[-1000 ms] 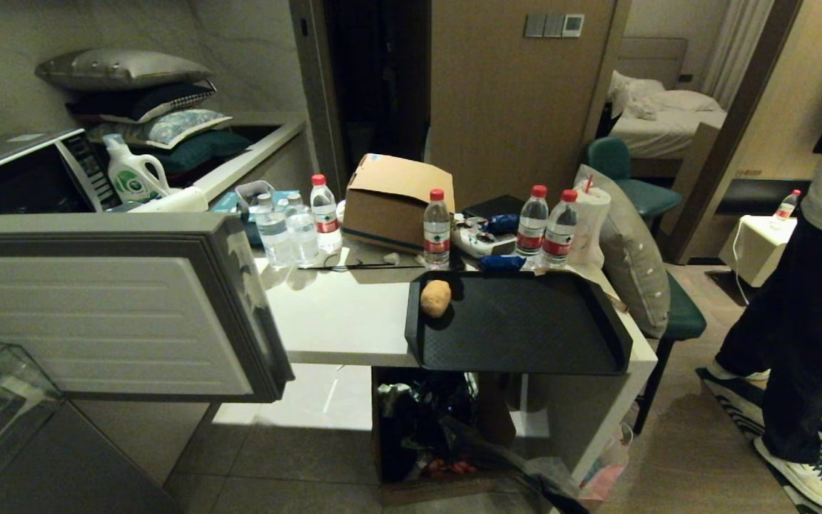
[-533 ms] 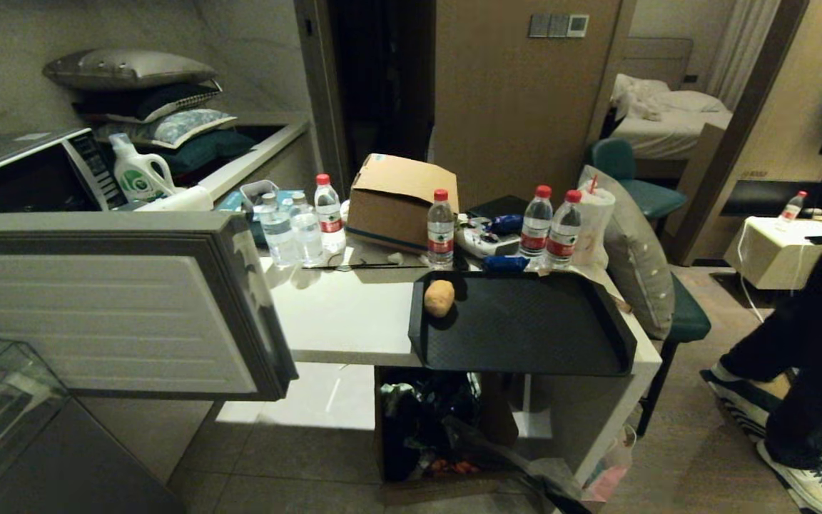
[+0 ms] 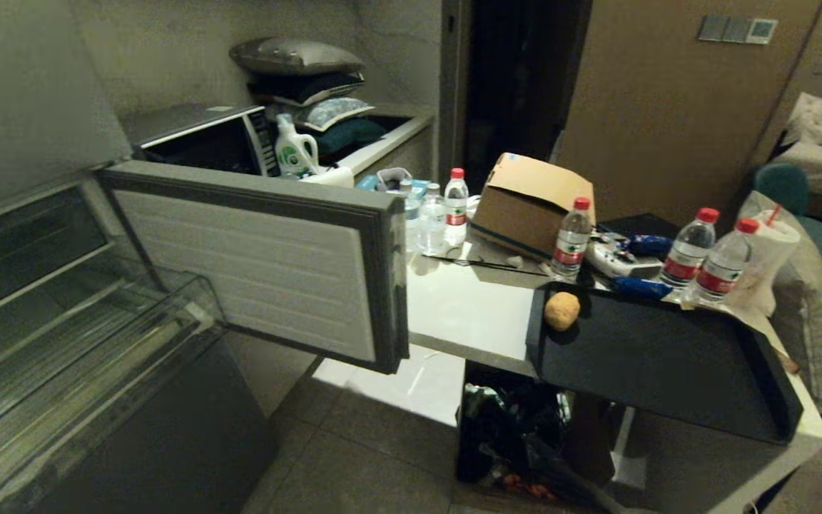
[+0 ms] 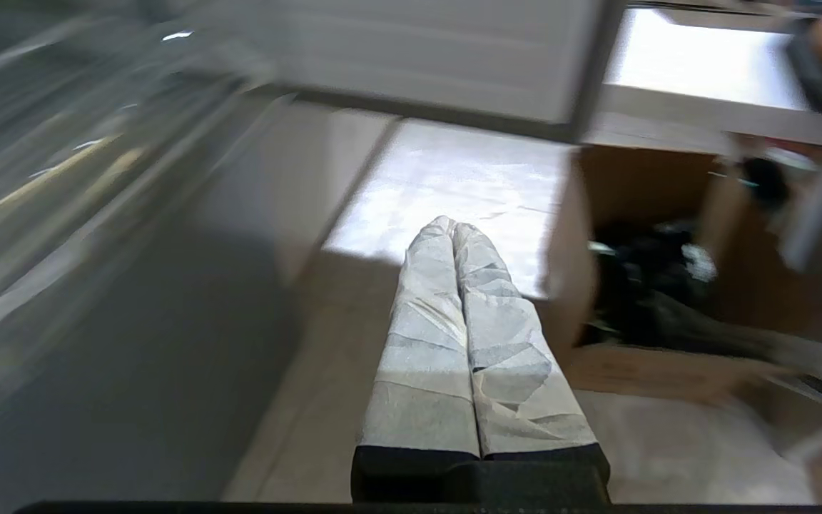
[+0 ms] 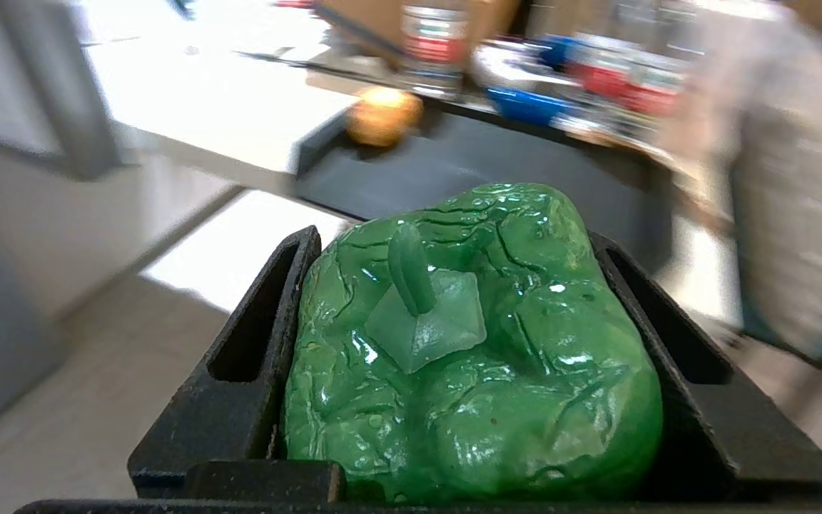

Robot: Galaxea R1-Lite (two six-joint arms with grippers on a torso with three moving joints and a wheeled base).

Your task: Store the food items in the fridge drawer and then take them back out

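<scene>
The glossy green bell pepper (image 5: 475, 343) fills the right wrist view, and my right gripper (image 5: 454, 243) is shut on it, one black jaw on each side. The tan potato (image 3: 561, 310) lies in the far left corner of a black tray (image 3: 668, 371) on the white table; it also shows as the potato (image 5: 382, 114) beyond the pepper. At the left, the open fridge shows its clear drawer (image 3: 97, 357), pulled out. My left gripper (image 4: 452, 227) hangs shut and empty over the floor. Neither arm is in the head view.
The open fridge door (image 3: 254, 264) juts out between the drawer and the white table (image 3: 468, 314). Several water bottles (image 3: 572, 239) and a cardboard box (image 3: 532, 207) stand behind the tray. A bin of rubbish (image 3: 518, 435) sits under the table.
The head view has swung left toward the fridge, so the whole scene shifted right and the fridge interior came into view. The person left the picture. The potato stays on the tray.
</scene>
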